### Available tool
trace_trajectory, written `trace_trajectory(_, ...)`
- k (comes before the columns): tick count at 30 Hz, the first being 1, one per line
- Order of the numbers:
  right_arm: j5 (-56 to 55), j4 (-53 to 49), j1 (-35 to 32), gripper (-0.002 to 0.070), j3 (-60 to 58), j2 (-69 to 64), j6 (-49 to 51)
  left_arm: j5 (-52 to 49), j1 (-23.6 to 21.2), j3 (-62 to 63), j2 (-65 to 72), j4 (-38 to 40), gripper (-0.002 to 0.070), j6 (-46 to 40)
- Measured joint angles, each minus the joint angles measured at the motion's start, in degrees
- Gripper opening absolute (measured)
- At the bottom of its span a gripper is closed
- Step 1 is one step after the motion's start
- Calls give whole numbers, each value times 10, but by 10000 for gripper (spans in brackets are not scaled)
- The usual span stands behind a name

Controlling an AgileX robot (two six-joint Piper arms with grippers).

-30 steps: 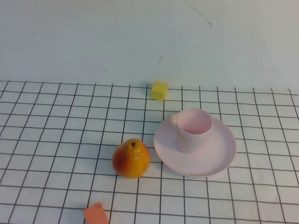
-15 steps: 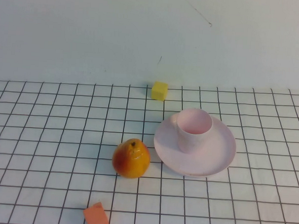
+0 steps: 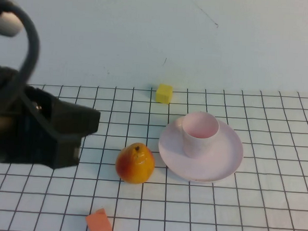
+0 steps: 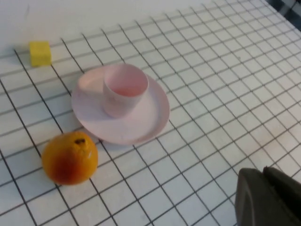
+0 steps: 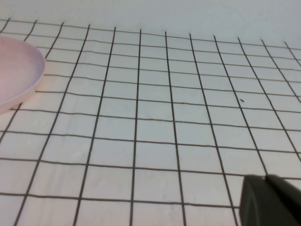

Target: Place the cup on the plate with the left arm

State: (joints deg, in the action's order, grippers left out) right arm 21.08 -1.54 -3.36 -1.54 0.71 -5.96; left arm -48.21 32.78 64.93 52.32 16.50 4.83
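The pale pink cup point(image 3: 199, 133) stands upright on the round pale pink plate point(image 3: 222, 160), toward its back left. In the left wrist view the cup point(image 4: 124, 89) sits on the plate point(image 4: 143, 123) the same way. My left gripper point(image 3: 92, 121) hangs at the left of the table, well left of the plate and apart from the cup. Its black fingers point(image 4: 254, 193) lie pressed together with nothing between them. The right wrist view shows my right gripper point(image 5: 266, 179) shut and empty over bare grid cloth, with the plate's rim point(image 5: 21, 70) at the edge.
An orange-yellow pear point(image 3: 135, 163) lies between my left gripper and the plate. A yellow cube point(image 3: 164, 93) sits at the back of the cloth. An orange cube point(image 3: 99, 223) lies near the front edge.
My left arm has come into the high view from the left, where no arm showed before. Cup, plate, pear and cubes have not moved.
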Motion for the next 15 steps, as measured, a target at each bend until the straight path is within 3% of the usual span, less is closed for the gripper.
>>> trace_trajectory(3,0,0,0,-2,0,0,0,0,0,-25,3,-12,-1,-14)
trace_trajectory(9,0,0,0,-2,0,0,0,51,-6,-108,-42,-113,-1,-53)
trace_trajectory(15,0,0,0,-2,0,0,0,276,-83,-301,-186,-133,-2,-56)
